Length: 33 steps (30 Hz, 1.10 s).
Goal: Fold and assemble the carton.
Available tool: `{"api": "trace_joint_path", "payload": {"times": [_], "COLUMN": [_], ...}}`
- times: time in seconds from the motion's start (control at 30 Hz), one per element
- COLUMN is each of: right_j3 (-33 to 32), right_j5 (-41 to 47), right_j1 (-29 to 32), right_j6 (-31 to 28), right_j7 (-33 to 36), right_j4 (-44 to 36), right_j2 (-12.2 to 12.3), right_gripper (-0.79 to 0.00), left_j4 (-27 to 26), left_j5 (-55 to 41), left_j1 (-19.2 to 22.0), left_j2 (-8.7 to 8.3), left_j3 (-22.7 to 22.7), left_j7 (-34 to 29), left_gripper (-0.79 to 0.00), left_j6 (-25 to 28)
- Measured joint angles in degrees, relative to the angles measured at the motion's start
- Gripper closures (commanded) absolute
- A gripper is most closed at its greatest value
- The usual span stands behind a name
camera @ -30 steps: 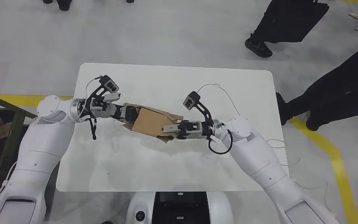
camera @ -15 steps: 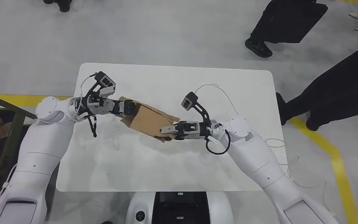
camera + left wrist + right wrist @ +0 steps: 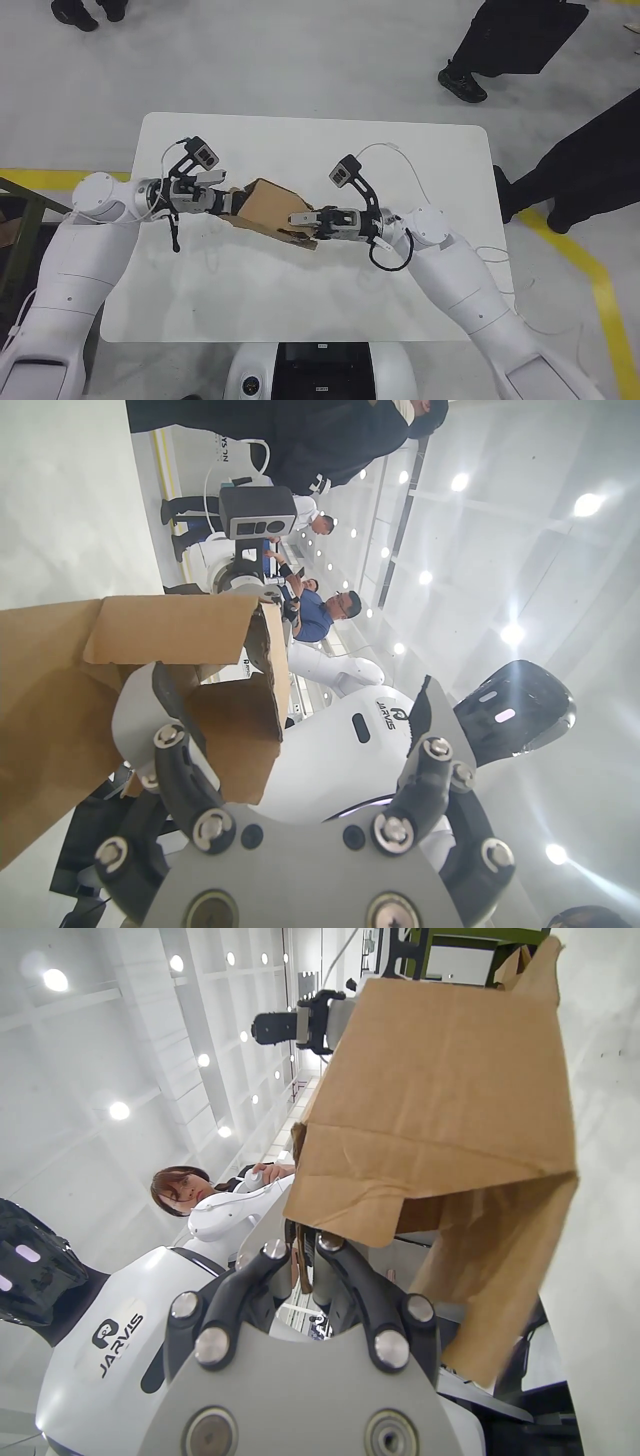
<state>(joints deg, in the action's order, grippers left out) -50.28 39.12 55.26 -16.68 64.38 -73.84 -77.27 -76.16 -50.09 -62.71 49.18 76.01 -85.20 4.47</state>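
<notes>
White table (image 3: 300, 300) spreads under both arms, its near edge closest to the robot. Over its middle the brown carton (image 3: 268, 207) sits between the two grippers, half folded — one broad panel faces up and loose flaps stick out at either end. Whether it touches the table I cannot tell. The right gripper (image 3: 297, 219) is at the carton's right end. The right wrist view shows its fingers (image 3: 322, 1283) pinched together on a thin flap, with the rest of the carton rising away from the wrist. The left gripper (image 3: 235, 200) is at the carton's left end. Its fingers (image 3: 132, 710) stand wide apart, a flap lying against the inner face of one — the other touches nothing. Beyond the table's far edge lies grey floor (image 3: 300, 60).
</notes>
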Motion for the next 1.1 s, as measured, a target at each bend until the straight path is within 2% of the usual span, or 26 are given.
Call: {"api": "trace_joint_path", "payload": {"times": [0.27, 0.53, 0.77, 0.8, 0.87, 0.9, 1.0, 1.1], "right_j3": [-0.62, 0.80, 0.94, 0.84, 0.69, 0.61, 0.47, 0.44], "right_j5": [-0.33, -1.38, -1.99, -2.08, -2.19, -2.29, -2.71, -2.95], "right_j1": [0.53, 0.11, -0.20, -0.26, -0.37, -0.44, -0.60, -0.73], "right_j6": [-0.53, 2.27, 2.31, 2.29, 2.26, 2.26, 2.27, 2.30], "right_j7": [-0.77, 2.65, 2.23, 2.08, 1.97, 1.92, 1.78, 1.76], "right_j4": [-0.14, 0.23, 1.07, 1.14, 1.24, 1.32, 1.56, 1.84], "right_j2": [-0.05, -0.22, -0.40, -0.41, -0.42, -0.42, -0.43, -0.48], "right_gripper": [0.000, 0.000, 0.000, 0.000, 0.000, 0.000, 0.000, 0.000], "left_j4": [-1.02, -1.27, -2.64, -2.99, -3.36, -3.47, -3.32, -2.65], "left_j5": [0.66, 0.36, 0.47, 0.27, 0.09, -0.06, -1.11, -2.44], "left_j1": [-0.51, -0.14, 0.37, 0.34, 0.32, 0.32, 0.35, 0.50], "left_j2": [0.14, 0.37, 0.35, 0.27, 0.11, 0.00, -0.24, -0.42], "left_j3": [-0.30, -0.74, -2.01, -2.37, -2.86, -3.12, -3.47, -3.35], "left_j7": [-0.63, -2.26, -2.82, -2.81, -2.80, -2.80, -2.80, -2.80], "left_gripper": [-0.785, -0.785, -0.785, -0.776, -0.637, -0.613, -0.656, -0.656], "left_j6": [-0.95, -2.01, -3.83, -4.18, -4.30, -4.15, -3.51, -3.01]}}
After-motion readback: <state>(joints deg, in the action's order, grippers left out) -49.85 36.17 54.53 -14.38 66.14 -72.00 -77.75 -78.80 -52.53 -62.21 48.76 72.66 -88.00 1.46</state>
